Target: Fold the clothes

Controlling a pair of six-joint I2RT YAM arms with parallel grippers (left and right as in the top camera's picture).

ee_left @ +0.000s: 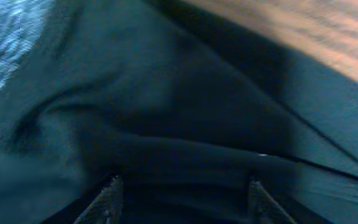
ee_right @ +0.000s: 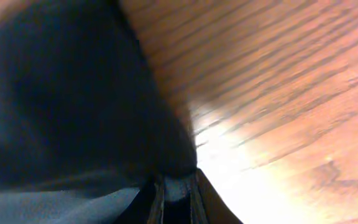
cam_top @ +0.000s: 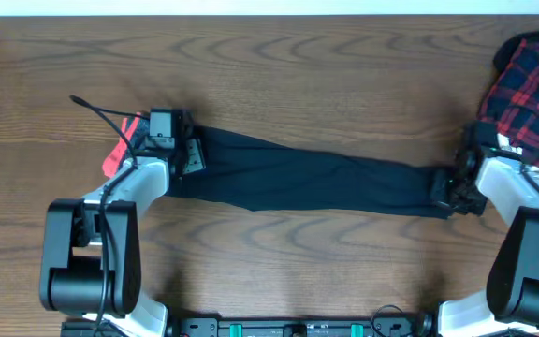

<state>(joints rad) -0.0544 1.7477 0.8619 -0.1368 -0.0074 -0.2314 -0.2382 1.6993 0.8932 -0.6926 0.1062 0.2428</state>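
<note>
The clothes, long black trousers (cam_top: 316, 183), lie stretched in a band across the wooden table. Their red-orange waistband edge (cam_top: 118, 154) shows at the left end. My left gripper (cam_top: 183, 150) sits low over the waist end. In the left wrist view its fingers (ee_left: 107, 200) stand wide apart above the dark fabric (ee_left: 166, 93), open, with the grey-flecked waistband (ee_left: 5, 50) at the upper left. My right gripper (cam_top: 449, 192) is at the leg end. In the right wrist view it (ee_right: 178, 193) is shut on a pinch of the black cloth (ee_right: 61, 106).
A red-and-black plaid garment (cam_top: 531, 94) lies bunched at the table's far right, just behind the right arm. Bare wood (cam_top: 279, 75) stretches behind the trousers, and more bare wood (ee_right: 278, 74) lies beside the right gripper. A black cable (cam_top: 96, 110) loops off the left wrist.
</note>
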